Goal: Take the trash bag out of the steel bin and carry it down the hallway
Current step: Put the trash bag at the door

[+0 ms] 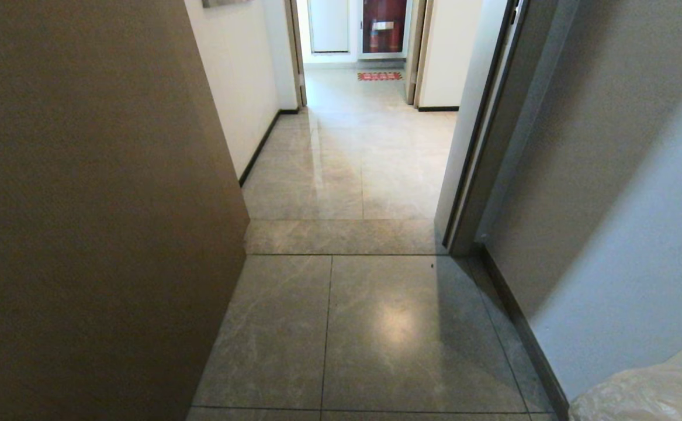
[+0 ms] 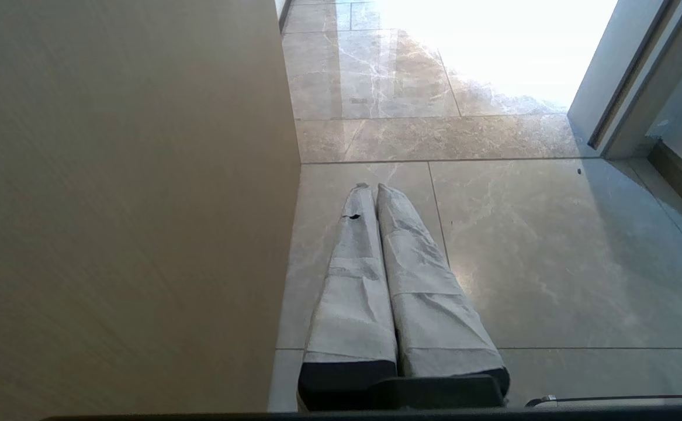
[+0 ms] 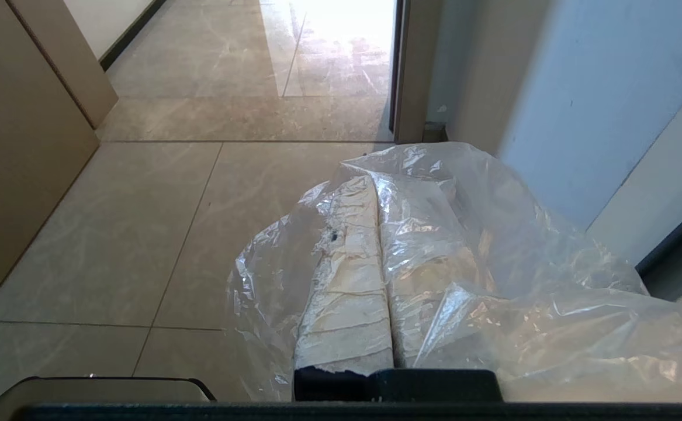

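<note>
Ahead in the head view runs the narrow hallway of shiny grey-beige stone tiles [image 1: 370, 316], and a bit of the thin, crinkly, see-through white plastic trash bag [image 1: 644, 394] peeks in at the bottom right corner. Next, the left wrist view shows the left gripper [image 2: 374, 187] pressed together, holding nothing, above the floor. Last, the right wrist view shows the right gripper [image 3: 374, 181] pinched tight, with the bag draped over its wrapped fingers [image 3: 346, 292].

Translucent whitish trash bag [image 3: 492, 280]; grey-beige veined hallway [image 1: 364, 316] tiles.
</note>
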### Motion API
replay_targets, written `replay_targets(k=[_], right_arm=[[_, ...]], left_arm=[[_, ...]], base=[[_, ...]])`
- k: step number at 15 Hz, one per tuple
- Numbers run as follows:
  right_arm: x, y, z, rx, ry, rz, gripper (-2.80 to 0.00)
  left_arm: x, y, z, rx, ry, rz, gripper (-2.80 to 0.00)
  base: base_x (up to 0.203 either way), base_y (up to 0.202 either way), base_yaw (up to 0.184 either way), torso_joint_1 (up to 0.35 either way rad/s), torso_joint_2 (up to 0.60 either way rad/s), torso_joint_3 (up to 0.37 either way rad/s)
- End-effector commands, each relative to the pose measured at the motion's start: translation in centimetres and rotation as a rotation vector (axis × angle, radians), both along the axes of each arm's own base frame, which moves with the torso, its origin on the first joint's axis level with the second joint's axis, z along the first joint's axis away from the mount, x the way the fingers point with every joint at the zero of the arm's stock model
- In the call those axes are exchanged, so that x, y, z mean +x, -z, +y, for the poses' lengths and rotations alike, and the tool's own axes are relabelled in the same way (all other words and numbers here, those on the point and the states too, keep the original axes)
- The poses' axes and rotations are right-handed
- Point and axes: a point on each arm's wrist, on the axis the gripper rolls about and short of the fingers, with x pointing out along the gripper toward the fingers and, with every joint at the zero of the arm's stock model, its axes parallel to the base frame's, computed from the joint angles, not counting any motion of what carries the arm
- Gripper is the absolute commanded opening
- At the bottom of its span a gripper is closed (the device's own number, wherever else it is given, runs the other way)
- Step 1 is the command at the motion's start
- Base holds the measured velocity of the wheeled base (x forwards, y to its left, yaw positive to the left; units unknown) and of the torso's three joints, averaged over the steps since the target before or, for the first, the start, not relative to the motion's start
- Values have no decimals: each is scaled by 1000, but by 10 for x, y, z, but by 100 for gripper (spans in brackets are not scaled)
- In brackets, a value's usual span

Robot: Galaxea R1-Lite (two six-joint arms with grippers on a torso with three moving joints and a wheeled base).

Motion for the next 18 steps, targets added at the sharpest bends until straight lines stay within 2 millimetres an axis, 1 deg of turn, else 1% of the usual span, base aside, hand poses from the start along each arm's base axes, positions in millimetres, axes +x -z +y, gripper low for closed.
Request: replay_targets(k=[1, 18], right_arm=[[0, 0, 0, 0, -1, 1, -280], [0, 0, 0, 0, -1, 1, -280]], left_arm=[[1, 3, 0, 1, 0, 9, -280], [1, 3, 0, -2, 0, 10, -280]], base=[[59, 0, 1, -2, 7, 7], [189, 0, 0, 2, 3, 2]])
